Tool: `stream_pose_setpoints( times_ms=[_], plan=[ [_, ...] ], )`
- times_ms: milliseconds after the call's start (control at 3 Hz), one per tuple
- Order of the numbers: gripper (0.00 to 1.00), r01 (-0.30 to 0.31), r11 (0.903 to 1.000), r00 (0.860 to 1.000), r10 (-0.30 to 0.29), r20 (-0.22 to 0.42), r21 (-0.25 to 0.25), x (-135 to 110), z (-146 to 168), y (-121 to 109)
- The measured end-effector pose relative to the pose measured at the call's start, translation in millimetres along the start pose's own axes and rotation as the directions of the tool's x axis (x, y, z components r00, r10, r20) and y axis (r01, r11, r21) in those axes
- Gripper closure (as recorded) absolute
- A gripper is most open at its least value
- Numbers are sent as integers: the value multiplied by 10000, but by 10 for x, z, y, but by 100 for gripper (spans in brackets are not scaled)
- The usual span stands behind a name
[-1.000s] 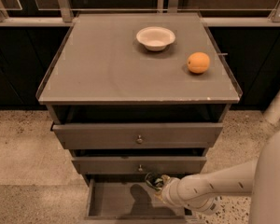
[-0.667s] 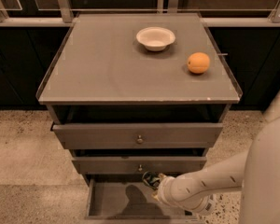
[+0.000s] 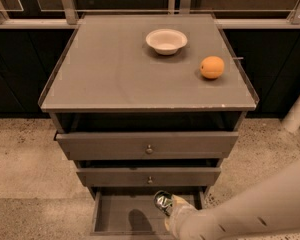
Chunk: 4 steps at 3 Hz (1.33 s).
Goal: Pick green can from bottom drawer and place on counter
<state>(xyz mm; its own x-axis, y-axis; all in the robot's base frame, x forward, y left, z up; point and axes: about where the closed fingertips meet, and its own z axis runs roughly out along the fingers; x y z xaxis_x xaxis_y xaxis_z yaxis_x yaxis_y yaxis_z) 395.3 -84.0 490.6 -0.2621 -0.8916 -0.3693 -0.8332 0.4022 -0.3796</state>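
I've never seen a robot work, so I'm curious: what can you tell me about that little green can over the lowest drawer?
The green can is small and shiny: metallic green with a silvery end and pale glints. It is tilted, right against the tip of the pale end effector, held in the air above the open bottom drawer. It is lifted clear of the drawer floor.
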Motion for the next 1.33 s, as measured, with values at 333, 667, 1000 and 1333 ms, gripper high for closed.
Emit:
stream_pose_setpoints(
  times_ms=[333, 667, 1000, 1333],
  plan=[
    [100, 539, 9983, 9985, -539, -10, 210, 32, -224, 35],
    [100, 523, 9984, 9986, -523, -17, 232, 38, -225, 23],
    [100, 583, 9979, 9978, -591, 307, 270, 14, -255, -20],
    [100, -595, 9967, 9938, 642, 909, -544, -40, -150, 52]
  ],
)
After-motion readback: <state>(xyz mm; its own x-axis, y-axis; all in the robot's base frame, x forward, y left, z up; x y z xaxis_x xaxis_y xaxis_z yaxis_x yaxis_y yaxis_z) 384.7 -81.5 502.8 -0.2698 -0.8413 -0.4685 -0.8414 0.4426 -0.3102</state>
